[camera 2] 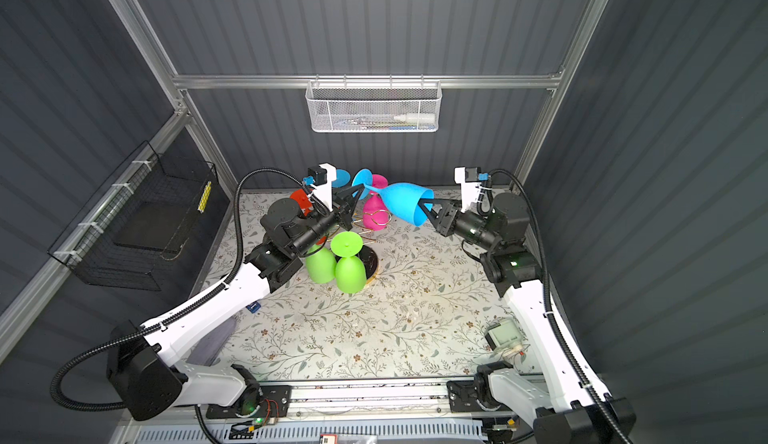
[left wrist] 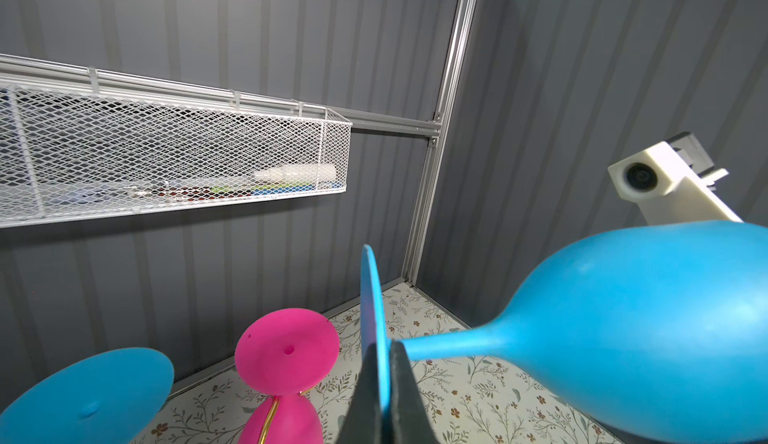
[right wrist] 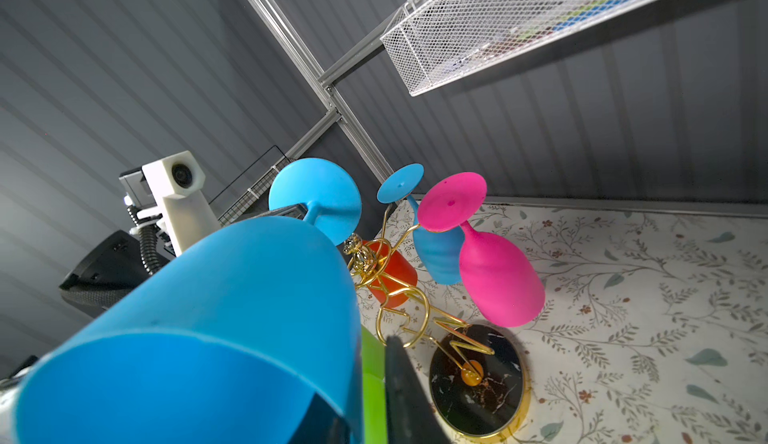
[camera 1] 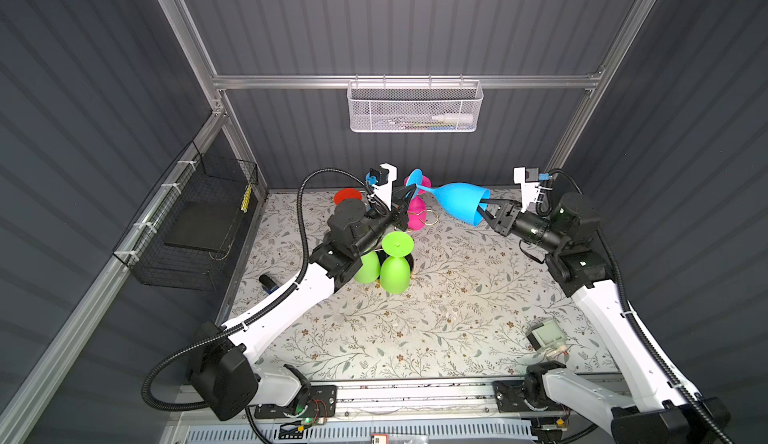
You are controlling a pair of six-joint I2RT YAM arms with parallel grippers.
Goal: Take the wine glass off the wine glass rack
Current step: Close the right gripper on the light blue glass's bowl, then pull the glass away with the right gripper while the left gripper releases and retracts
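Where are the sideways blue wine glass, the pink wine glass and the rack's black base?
Sideways matte blue wine glass [camera 1: 459, 203]: in a top view, on its bowl.
Matte pink wine glass [right wrist: 498, 280]: right wrist view, on its bowl.
Round black marbled rack base [right wrist: 494, 400]: right wrist view, on bare marble.

Blue wine glass [camera 1: 459, 205]: smooth, matt, opaque, plastic-looking. Wine glass rack [right wrist: 362, 257]: polished gold-coloured metal wire; base [right wrist: 494, 396] glossy black, marbled, gold-rimmed. Pink glass [right wrist: 498, 284] and green glasses [camera 1: 395, 273]: same smooth matt finish. Table cover [camera 1: 436, 317]: matt, floral print. Wall basket [camera 1: 415, 107]: white-coated metal mesh. Frame rails [camera 1: 291, 82]: bare satin metal. Walls [camera 1: 415, 18]: ribbed, grey, matt.
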